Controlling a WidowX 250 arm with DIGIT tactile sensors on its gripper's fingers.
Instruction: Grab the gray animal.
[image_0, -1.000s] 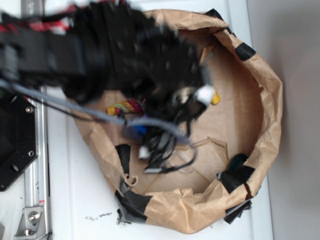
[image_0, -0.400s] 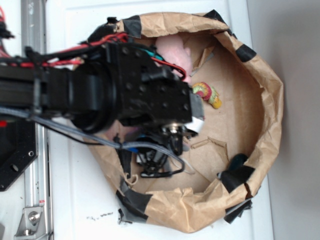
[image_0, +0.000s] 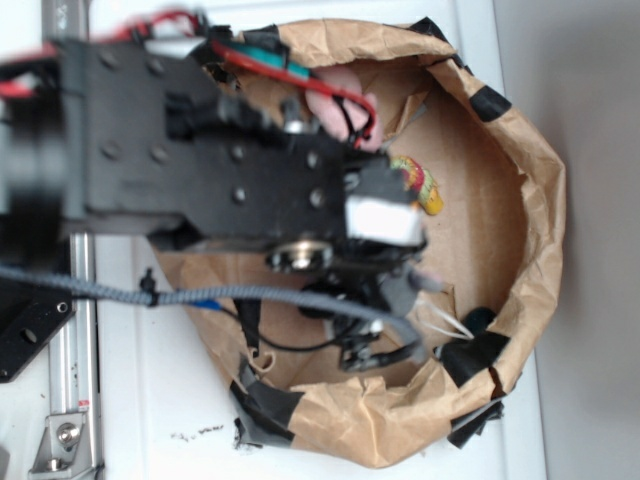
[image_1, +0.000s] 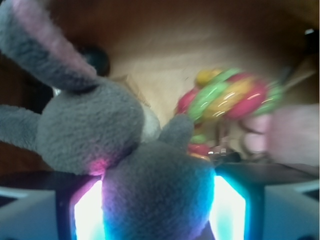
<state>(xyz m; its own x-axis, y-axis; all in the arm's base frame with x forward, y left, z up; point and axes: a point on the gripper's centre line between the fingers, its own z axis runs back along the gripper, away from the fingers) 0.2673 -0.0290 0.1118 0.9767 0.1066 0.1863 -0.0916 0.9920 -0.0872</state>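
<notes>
A crumpled brown paper bag (image_0: 535, 200) lies open on the white table (image_0: 150, 400), its rim patched with black tape (image_0: 270, 405). Inside, a striped rope toy (image_0: 422, 185) — red, green and yellow — rests on the cardboard floor, just beside a pink plush toy (image_0: 335, 100) near the upper rim.

Gray animal (image_1: 125, 150) mostly hidden under arm in exterior view, striped rope (image_1: 227, 97) blurred, pink plush (image_0: 335, 100) half covered
</notes>
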